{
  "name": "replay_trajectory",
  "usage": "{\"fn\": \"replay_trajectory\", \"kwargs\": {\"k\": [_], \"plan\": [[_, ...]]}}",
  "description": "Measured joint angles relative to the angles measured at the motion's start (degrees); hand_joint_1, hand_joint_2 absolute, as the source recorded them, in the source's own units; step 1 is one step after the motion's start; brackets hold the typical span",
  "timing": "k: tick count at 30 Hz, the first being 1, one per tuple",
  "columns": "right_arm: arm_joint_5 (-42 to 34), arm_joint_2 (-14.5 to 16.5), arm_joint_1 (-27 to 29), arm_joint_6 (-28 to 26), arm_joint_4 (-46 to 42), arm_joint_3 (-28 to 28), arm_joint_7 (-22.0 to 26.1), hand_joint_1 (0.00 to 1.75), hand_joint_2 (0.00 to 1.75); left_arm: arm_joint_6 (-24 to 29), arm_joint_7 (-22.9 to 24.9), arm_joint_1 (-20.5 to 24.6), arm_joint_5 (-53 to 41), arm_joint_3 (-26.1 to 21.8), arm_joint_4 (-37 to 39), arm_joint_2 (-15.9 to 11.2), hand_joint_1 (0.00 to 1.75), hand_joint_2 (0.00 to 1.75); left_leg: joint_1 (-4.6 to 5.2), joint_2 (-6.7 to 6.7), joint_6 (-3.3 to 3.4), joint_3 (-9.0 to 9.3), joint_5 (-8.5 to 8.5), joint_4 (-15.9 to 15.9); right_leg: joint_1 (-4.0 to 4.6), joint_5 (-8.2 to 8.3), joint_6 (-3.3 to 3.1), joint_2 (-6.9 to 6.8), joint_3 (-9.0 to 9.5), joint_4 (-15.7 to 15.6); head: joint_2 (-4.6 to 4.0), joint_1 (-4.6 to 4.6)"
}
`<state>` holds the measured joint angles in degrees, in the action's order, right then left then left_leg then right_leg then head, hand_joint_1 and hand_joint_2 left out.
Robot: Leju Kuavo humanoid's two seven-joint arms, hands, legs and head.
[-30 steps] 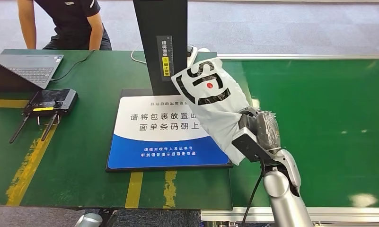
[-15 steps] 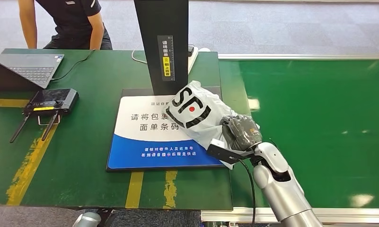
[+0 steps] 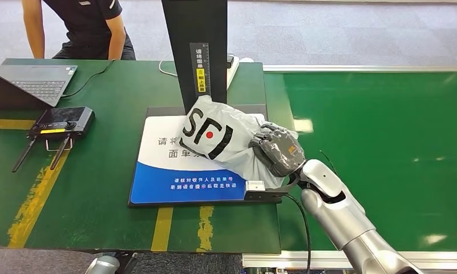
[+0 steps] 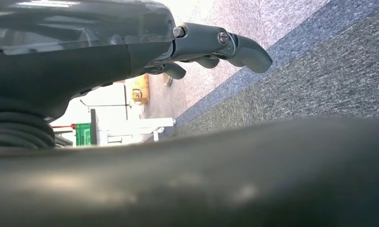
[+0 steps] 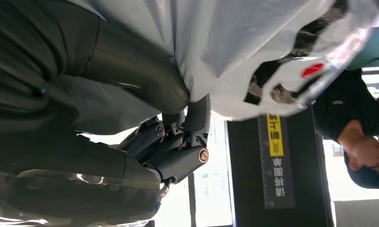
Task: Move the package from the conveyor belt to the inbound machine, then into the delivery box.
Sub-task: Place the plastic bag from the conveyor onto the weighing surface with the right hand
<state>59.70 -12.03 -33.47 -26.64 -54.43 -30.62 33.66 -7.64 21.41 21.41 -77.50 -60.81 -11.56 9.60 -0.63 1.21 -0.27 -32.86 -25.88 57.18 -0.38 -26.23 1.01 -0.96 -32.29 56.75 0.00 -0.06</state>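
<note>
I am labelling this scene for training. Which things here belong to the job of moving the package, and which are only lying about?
Belong to the job:
- grey plastic courier package with black letters
- right hand gripping it
- blue-and-white inbound machine pad
- black scanner post
- green conveyor belt

Lying about:
- grey laptop
- black router with antennas
- seated person

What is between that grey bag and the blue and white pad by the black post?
Nothing visible. The grey package already lies on the pad in front of the black post, with the right hand gripping its near end. The delivery box can't be seen.
</note>
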Motion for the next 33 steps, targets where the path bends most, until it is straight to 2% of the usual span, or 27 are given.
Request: {"fn": "replay_trajectory", "kwargs": {"k": [5, 8, 16, 21, 23, 26, 33], "plan": [[-0.4, -1.07, -0.75, -9.12, 1.73, -1.56, 4.07, 1.75, 1.75, -0.27, -0.12, 0.03, -0.01, 0.0, 0.0, -0.25, 0.0, 0.0, 0.0, 0.0, 0.0, -0.01, 0.0, 0.0, -0.01, 0.0, 0.0, 0.0, 0.0, -0.01, 0.0, 0.01], [-0.24, -1.21, -1.72, -12.14, 4.24, -2.13, 5.57, 1.75, 1.75, -0.54, -0.36, 0.03, 0.06, -0.01, 0.0, -0.33, 0.0, 0.0, 0.0, 0.0, 0.0, -0.01, 0.0, 0.0, -0.01, 0.0, 0.0, 0.0, 0.0, 0.0, 0.0, 0.01], [1.2, -1.13, -6.15, -10.19, 13.53, -5.14, 5.64, 1.75, 1.75, -0.6, -0.66, -0.03, 0.4, -0.04, 0.0, -0.34, 0.0, 0.0, 0.0, -0.02, 0.01, -0.01, 0.02, 0.0, 0.0, 0.02, 0.02, -0.01, 0.02, 0.01, 0.0, 0.01], [4.6, -0.4, -9.56, -3.32, 18.98, -8.2, 3.82, 1.75, 1.75, -0.9, -0.79, -0.03, 0.63, -0.05, 0.0, -0.33, 0.0, 0.0, 0.0, -0.01, 0.01, -0.01, 0.02, 0.0, 0.0, 0.02, 0.02, -0.01, 0.01, 0.02, 0.0, 0.0], [5.07, 0.14, -10.9, -2.74, 21.24, -9.53, 4.19, 1.75, 1.75, -1.03, -0.87, -0.06, 0.64, -0.07, 0.0, -0.33, 0.0, 0.0, 0.0, -0.02, 0.01, -0.01, 0.02, 0.0, 0.0, 0.02, 0.02, -0.01, 0.01, 0.02, 0.0, 0.01], [4.47, 0.85, -11.98, -4.29, 23.63, -10.89, 5.36, 1.75, 1.75, -1.11, -0.97, -0.06, 0.64, -0.07, 0.0, -0.31, 0.0, 0.0, 0.0, -0.02, 0.01, 0.0, 0.02, 0.0, 0.0, 0.02, 0.02, -0.01, 0.01, 0.01, 0.0, 0.01], [0.63, 1.19, -11.22, -12.74, 24.82, -13.93, 6.1, 1.75, 1.75, -1.19, -1.0, -0.05, 0.33, -0.07, 0.0, -0.21, 0.0, 0.0, 0.0, -0.01, 0.01, 0.0, 0.02, 0.01, 0.0, 0.02, 0.02, -0.01, 0.0, 0.01, 0.0, 0.0]]}}
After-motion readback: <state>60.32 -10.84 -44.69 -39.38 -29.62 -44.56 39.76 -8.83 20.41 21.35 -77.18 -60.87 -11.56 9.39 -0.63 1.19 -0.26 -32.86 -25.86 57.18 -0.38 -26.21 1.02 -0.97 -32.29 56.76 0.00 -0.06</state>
